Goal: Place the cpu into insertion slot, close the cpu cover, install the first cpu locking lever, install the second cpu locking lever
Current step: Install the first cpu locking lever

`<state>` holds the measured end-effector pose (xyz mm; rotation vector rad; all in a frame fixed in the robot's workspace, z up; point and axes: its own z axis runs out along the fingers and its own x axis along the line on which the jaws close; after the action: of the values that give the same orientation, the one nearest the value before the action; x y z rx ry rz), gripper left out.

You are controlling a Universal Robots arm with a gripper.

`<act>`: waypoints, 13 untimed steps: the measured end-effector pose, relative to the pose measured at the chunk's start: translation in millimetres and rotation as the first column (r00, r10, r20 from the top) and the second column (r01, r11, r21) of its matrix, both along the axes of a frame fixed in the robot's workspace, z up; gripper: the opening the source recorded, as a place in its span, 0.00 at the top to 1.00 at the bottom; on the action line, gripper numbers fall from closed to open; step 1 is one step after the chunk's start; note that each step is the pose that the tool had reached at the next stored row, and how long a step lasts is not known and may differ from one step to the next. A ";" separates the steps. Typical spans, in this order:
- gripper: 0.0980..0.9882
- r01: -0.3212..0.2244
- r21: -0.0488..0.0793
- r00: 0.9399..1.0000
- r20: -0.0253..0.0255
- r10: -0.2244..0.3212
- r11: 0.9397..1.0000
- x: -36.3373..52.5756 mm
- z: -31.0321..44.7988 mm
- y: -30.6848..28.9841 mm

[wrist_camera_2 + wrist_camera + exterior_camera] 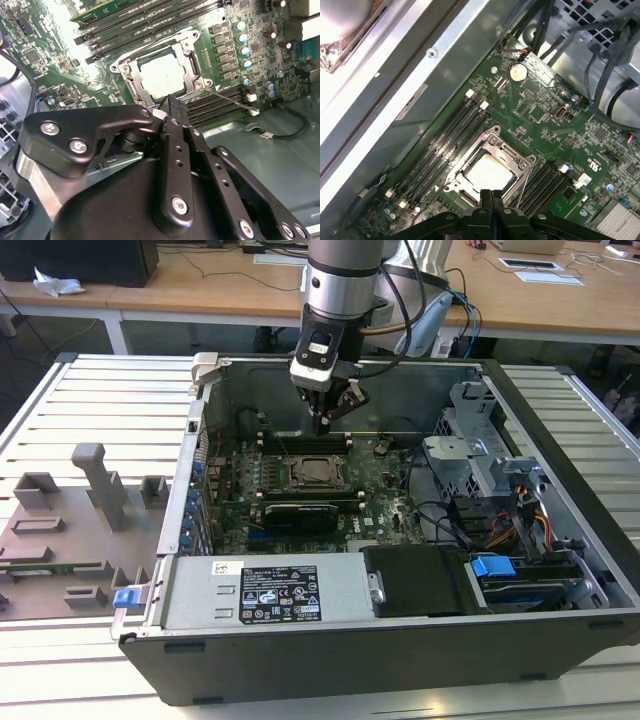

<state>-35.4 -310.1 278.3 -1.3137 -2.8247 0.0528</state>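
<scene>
Slatted grey desk [100, 380] carries an open computer case [300, 660]. Inside, the cpu [487, 175] sits in the insertion slot [192, 61] with the cpu cover [495, 144] down over it (one thin lever [232, 100] looks unlatched). The arm points straight down, its pincer [491, 196] pressed together and empty, at the slot's edge.

Gripper [323, 423] hangs above cpu [316, 472] seated on mobo [388, 483].

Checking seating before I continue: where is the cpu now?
In the second wrist view, the cpu sits in the insertion slot, framed by the cpu cover, between the memory slots, close to the gripper.
</scene>
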 end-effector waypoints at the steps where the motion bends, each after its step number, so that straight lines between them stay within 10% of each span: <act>1: 0.99 -0.006 0.000 1.000 0.000 0.006 1.000 0.0 0.0 0.0; 13: 0.99 -0.104 0.000 0.995 0.000 0.104 0.995 0.0 0.0 0.0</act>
<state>-35.4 -310.1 278.3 -1.1653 -2.8910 0.0549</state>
